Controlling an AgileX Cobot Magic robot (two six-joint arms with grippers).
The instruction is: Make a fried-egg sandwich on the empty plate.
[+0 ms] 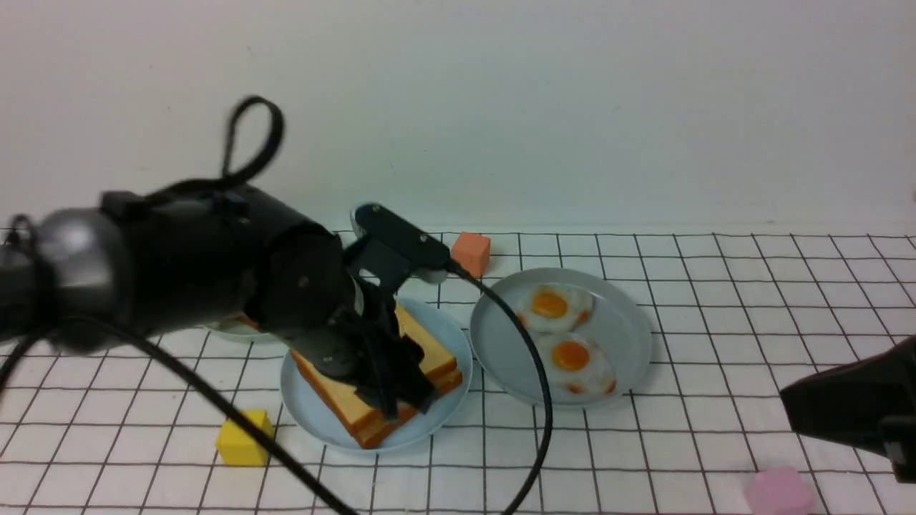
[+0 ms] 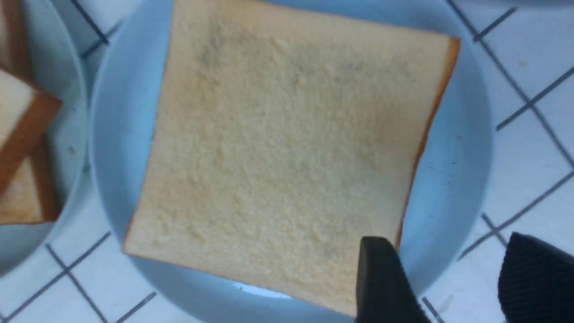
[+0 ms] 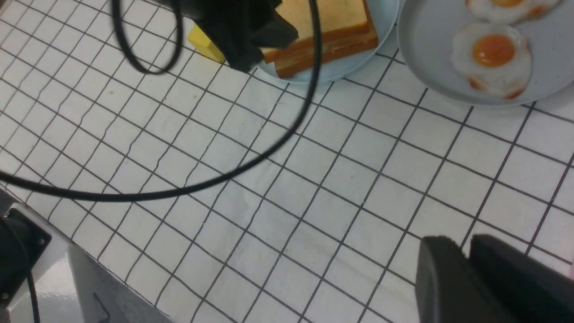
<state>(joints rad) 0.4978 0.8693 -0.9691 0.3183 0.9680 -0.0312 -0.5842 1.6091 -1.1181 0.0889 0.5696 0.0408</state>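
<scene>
**Sandwich stacked, release done**

Seeing two toast slices of the fried-egg sandwich [image 1: 429, 354] lying stacked on the sky-blue plate [image 1: 315, 411]; not making out any egg between them. Hovering the left gripper [image 2: 457, 278] just above that plate's stack, fingers [image 2: 381, 278] spread apart and gripping nothing, one over the top slice's corner. Keeping the right gripper [image 3: 466, 278] well to the right of the plate, fingers close together and holding nothing; unable to tell whether fully closed. Noting two fried eggs [image 1: 572, 357] on the grey-blue plate [image 1: 630, 322] just right of it. Judging assembly as nearly finished, only pulling clear remaining.
</scene>
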